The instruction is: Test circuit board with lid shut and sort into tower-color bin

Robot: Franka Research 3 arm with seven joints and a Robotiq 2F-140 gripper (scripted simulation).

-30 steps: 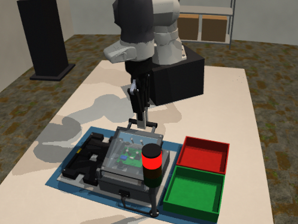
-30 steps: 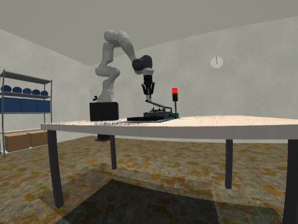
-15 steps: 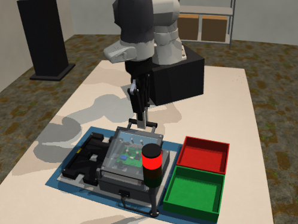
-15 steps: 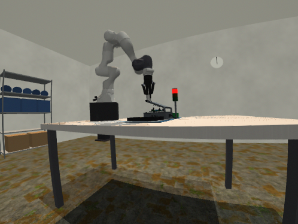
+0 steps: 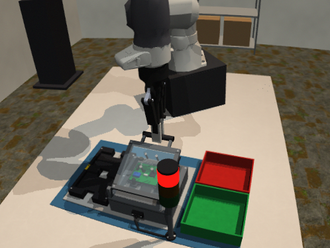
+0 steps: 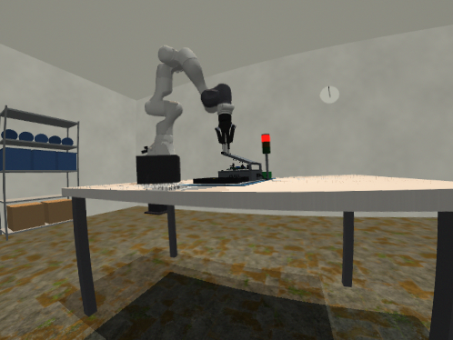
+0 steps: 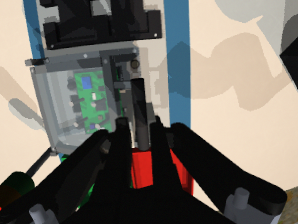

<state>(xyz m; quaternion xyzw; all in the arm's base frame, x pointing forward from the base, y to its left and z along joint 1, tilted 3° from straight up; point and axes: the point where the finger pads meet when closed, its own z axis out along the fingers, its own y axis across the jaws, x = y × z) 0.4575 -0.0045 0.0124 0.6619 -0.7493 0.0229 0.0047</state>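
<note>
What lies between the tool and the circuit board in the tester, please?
The clear lid, raised by its handle in the tool, covers the circuit board; top view shows it.

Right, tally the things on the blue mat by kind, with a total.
Bins: 2, red and green
Tray: 1
Tester: 1
Circuit board: 1
Signal tower: 1
Total: 6
</note>
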